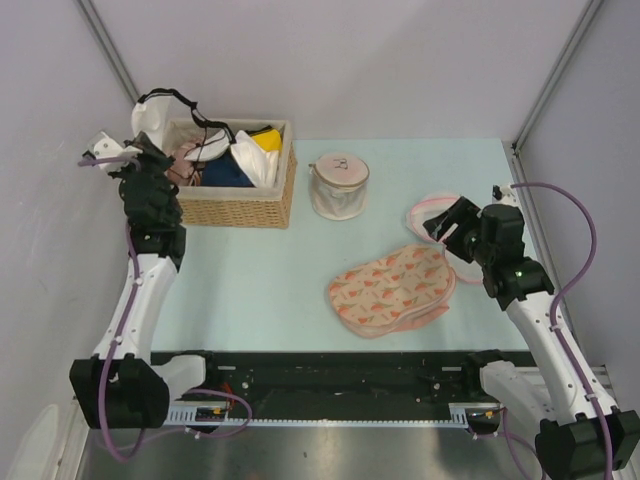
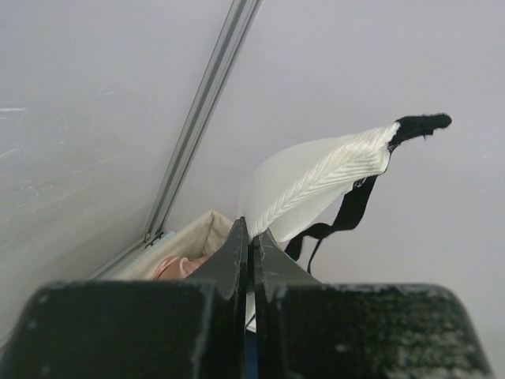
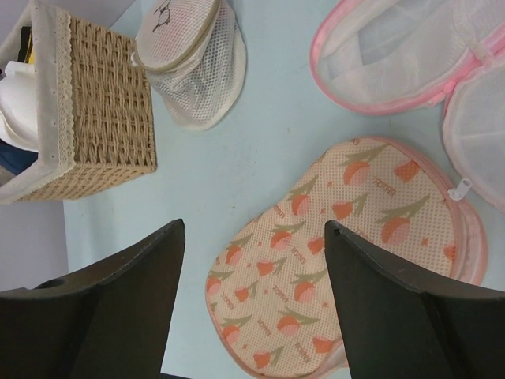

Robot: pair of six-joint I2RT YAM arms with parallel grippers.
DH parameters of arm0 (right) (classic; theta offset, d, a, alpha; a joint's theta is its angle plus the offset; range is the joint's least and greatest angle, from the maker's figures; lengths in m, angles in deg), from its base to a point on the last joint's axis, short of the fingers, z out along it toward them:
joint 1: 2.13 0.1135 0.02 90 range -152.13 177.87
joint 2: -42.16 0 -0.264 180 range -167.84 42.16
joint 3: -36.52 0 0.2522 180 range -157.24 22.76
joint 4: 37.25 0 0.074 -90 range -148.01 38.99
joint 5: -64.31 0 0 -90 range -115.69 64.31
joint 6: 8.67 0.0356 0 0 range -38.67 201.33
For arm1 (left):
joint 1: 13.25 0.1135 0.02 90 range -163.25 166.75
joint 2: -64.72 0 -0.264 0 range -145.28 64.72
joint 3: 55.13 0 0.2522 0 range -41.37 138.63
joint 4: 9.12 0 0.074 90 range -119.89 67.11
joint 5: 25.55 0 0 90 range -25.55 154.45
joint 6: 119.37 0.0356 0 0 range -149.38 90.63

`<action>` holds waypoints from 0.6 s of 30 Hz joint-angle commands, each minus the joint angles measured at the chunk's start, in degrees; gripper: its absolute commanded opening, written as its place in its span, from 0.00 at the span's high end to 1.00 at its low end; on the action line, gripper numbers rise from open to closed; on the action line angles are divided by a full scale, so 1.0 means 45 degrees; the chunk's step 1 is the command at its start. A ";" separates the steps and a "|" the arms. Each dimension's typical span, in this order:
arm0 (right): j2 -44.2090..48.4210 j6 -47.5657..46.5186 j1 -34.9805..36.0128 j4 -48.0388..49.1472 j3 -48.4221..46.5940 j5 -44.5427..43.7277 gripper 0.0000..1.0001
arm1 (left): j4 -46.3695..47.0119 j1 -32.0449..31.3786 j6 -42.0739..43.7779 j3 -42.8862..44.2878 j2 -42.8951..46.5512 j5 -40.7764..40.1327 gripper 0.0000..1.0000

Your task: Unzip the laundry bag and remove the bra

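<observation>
laundry bag (image 3: 316,189): small dark lettering is printed beside the pink-red prints and is repeated over the whole fabric. It is too small to read in the right wrist view, and it does not show in the top view.
cylindrical mesh bag (image 3: 197,87): the round lid (image 3: 177,31) carries a thin black line drawing, a pictogram and not letters. I cannot tell what it shows.
green light (image 1: 519,270): lit on the black housing of the right arm (image 1: 535,310).
words and numbers: none can be read.
</observation>
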 commanded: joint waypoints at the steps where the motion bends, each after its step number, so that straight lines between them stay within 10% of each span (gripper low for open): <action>1: 0.0061 0.0235 0.0118 0.0664 0.0237 0.0097 0.25 | 0.0029 -0.0070 0.0196 0.0501 -0.0947 0.0365 1.00; 18: 0.0197 0.0137 0.0040 0.0137 0.0237 -0.0410 0.25 | -0.0204 -0.0031 -0.0096 0.4683 -0.8508 -0.0025 1.00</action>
